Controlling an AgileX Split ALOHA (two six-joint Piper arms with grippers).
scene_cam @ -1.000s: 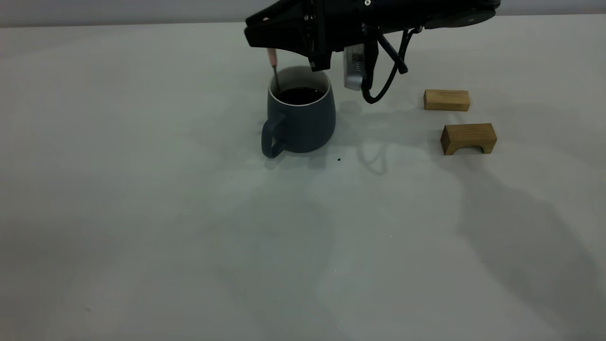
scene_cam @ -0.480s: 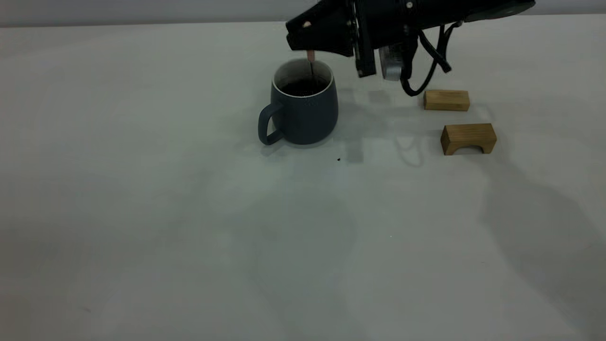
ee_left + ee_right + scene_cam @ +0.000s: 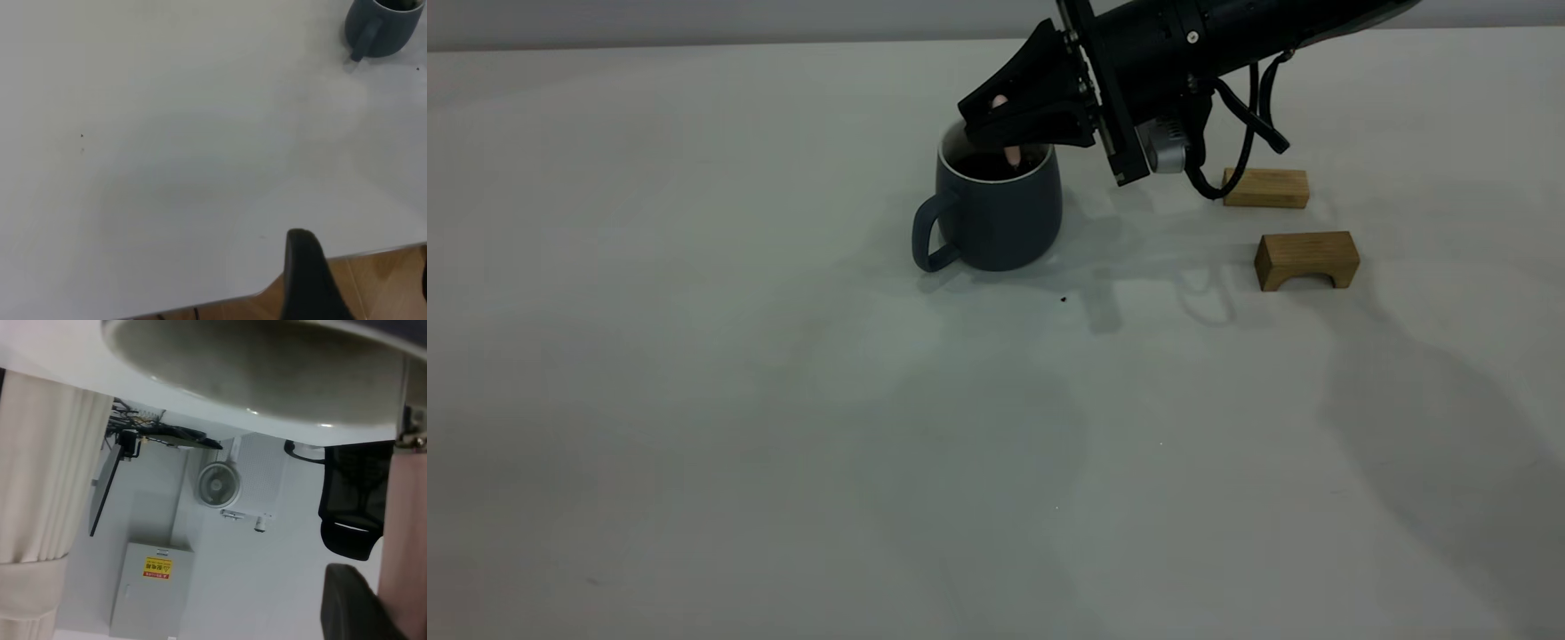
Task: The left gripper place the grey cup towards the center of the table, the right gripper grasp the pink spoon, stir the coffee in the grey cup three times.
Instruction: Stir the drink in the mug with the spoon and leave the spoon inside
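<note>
The exterior view looks down across the table [image 3: 694, 400]; both wrist views share the grey cup [image 3: 385, 27].

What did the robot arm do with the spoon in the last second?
The right end effector, shut on the slim pink spoon, swept from the cup's left rim toward its right side and dipped lower, tilting down. The dark grey mug turned slightly and slid a little away from the camera. The two tan wooden blocks stayed put.
</note>
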